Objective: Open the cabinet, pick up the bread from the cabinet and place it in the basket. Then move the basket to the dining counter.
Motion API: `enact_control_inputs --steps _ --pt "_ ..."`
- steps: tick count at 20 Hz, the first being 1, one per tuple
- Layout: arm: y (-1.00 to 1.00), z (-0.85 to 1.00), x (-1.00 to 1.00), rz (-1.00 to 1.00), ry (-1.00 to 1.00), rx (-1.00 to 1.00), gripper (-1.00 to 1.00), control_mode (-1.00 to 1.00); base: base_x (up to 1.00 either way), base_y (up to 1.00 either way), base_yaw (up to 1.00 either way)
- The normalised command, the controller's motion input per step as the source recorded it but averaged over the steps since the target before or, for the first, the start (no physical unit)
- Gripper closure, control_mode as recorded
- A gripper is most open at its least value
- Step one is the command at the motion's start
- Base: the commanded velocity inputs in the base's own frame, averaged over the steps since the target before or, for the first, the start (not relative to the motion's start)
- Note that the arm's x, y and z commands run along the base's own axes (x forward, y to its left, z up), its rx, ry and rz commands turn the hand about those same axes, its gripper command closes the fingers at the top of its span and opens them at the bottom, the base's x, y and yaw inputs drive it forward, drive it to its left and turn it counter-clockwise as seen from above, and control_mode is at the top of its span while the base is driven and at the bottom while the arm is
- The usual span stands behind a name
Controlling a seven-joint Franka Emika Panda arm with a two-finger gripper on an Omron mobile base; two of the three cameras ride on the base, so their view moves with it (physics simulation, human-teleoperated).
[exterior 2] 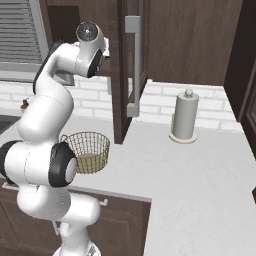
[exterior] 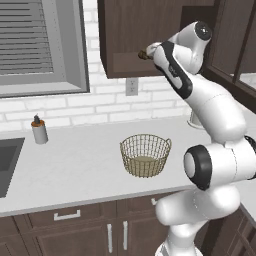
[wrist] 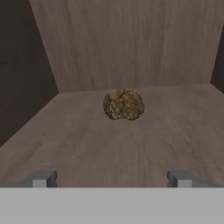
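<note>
the cabinet (exterior 2: 125,70) stands open above the counter (exterior: 80,165), its door swung out. the basket (exterior: 145,155) sits on the counter below the cabinet, empty as far as i can tell. the bread (wrist: 124,104) lies on the cabinet shelf, mid-floor, ahead of the claw (wrist: 112,178), whose tips are spread wide and hold nothing. the bread looks light, lumpy and crushable; best pinched gently across its middle.
</note>
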Motion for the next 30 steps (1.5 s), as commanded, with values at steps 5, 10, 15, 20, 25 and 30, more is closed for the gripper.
enact_control_inputs --steps 5,10,15,20,25,30 --pt "-0.10 -0.14 0.36 0.01 0.02 0.00 -1.00 -1.00 0.00 0.00 0.00" --pt "-0.09 -0.08 0.40 0.02 0.00 0.00 -1.00 -1.00 0.00 0.00 0.00" --pt "-0.09 -0.06 0.58 0.02 0.00 0.00 -1.00 -1.00 0.00 0.00 0.00" --pt "-0.02 0.00 0.42 0.14 0.11 0.00 -1.00 -1.00 0.00 0.00 0.00" --pt "-0.02 0.00 0.37 0.17 0.09 0.00 -1.00 -1.00 0.00 0.00 0.00" --pt "-0.01 0.00 0.14 0.12 0.00 0.00 -1.00 -1.00 0.00 0.00 0.00"
